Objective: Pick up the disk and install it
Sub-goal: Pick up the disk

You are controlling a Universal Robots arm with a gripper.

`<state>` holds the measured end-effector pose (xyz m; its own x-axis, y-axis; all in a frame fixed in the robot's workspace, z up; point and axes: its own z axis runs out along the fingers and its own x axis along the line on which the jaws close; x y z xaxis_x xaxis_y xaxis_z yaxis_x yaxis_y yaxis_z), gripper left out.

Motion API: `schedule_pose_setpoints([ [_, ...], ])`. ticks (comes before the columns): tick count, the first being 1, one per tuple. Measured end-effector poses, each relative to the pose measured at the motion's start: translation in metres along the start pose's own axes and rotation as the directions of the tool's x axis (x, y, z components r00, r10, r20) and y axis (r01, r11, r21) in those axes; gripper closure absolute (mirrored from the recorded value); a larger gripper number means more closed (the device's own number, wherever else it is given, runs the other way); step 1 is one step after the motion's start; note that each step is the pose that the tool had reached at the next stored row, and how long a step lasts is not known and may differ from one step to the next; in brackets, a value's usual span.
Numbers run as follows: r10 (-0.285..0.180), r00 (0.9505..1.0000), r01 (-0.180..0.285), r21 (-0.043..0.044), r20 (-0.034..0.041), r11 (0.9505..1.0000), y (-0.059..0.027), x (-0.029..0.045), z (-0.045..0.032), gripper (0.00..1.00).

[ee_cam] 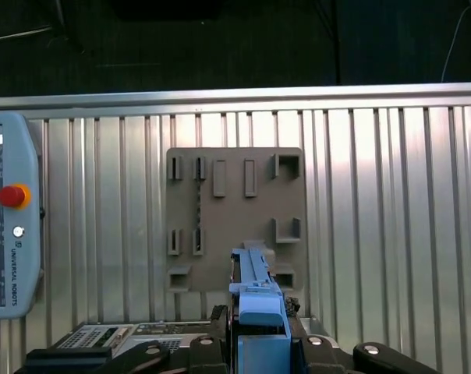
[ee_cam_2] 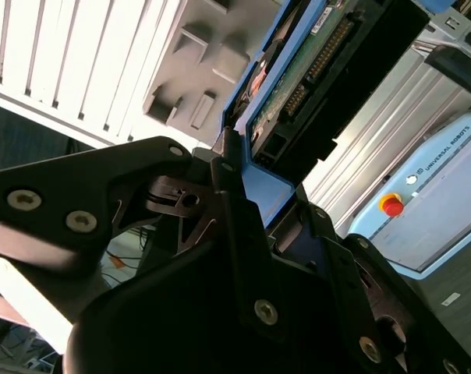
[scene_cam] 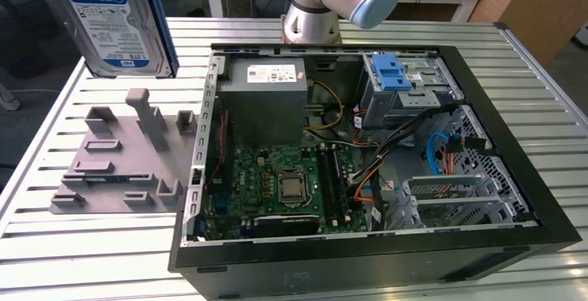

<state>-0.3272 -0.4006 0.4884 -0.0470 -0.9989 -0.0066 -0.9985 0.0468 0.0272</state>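
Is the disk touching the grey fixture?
Apart. In the exterior view the disk hangs in the air above the grey fixture, with bare table slats between them.

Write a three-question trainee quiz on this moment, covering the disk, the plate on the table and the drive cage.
1. True or false: the disk lies inside the computer case.
2. Multiple choice: in the first wrist view, what lies on the table beyond the disk's blue rail? A) a grey fixture plate B) a keyboard C) a cardboard box
3. Fill in: in the exterior view, the drive cage with the blue latch sits in the case's far corner on that view's ____.

Key: 1 false, the disk is held up in the air, outside the case; 2 A; 3 right.
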Motion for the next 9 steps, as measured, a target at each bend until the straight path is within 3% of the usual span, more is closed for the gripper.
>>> schedule_pose_setpoints([
  [9,0.0,1.0,0.0,0.0,0.0001,1.0,-0.0119,0.0036,0.0,0.64],
])
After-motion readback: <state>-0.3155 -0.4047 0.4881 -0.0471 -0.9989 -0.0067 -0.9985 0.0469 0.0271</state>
